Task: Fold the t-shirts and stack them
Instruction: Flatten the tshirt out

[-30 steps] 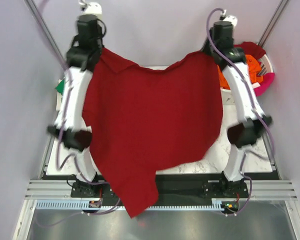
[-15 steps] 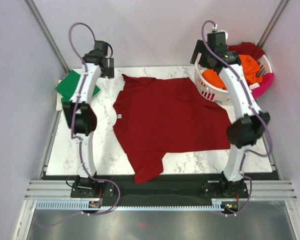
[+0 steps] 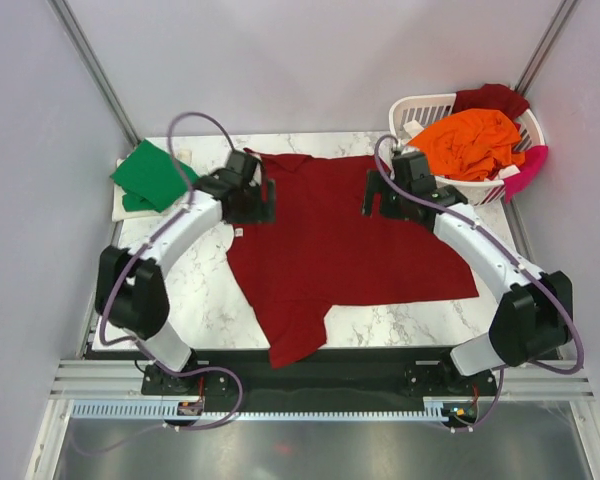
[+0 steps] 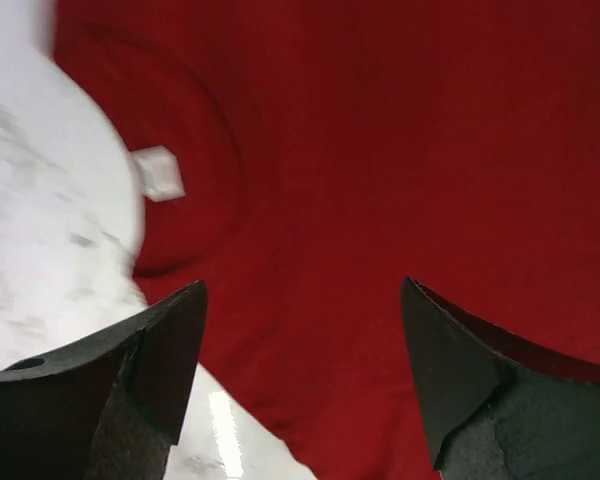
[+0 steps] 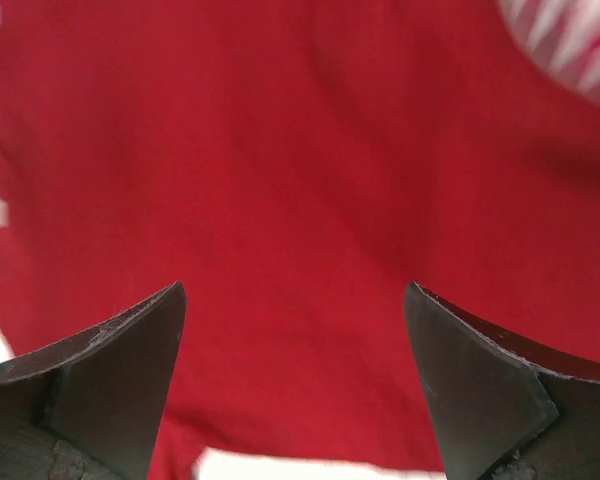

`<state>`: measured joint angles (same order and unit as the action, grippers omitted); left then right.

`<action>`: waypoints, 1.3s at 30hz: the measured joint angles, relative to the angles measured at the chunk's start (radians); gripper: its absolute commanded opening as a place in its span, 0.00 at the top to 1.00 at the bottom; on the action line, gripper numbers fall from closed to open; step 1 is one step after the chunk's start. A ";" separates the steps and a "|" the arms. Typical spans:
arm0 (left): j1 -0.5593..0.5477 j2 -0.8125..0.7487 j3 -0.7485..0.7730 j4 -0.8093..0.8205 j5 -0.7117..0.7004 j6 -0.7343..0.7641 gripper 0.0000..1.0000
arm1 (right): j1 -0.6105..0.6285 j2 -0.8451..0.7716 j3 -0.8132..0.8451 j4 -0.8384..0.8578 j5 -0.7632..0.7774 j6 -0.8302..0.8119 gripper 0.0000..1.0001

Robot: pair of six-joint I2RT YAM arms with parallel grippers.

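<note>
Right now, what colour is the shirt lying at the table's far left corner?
The shirt is bright green, clearest in the top view.

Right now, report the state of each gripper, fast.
Left gripper: open over the dark red t-shirt, holding nothing.
Right gripper: open over the same shirt, holding nothing.

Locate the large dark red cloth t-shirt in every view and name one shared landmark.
Top external: the large dark red t-shirt lies spread flat, centre of frame.
Left wrist: it fills the frame except the left edge.
Right wrist: it fills nearly the whole frame.
Shared landmark: the white marble table top, at the left wrist view's left edge and the right wrist view's bottom edge.
</note>
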<state>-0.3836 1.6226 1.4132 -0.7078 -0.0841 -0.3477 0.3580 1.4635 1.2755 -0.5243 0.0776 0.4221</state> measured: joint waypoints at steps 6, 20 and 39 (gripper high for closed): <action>-0.113 0.143 -0.177 0.116 0.144 -0.115 0.18 | 0.019 -0.026 -0.170 -0.015 -0.024 -0.008 0.02; 0.001 0.068 -0.434 0.352 0.165 -0.227 0.19 | 0.019 -0.175 -0.255 0.010 -0.029 -0.034 0.02; 0.223 -0.413 -0.502 0.033 0.009 -0.209 0.16 | 0.166 0.085 -0.113 0.019 0.018 -0.089 0.03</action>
<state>-0.1608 1.2095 0.9112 -0.6750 -0.0753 -0.5564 0.5243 1.5486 1.1629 -0.5056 0.0959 0.3332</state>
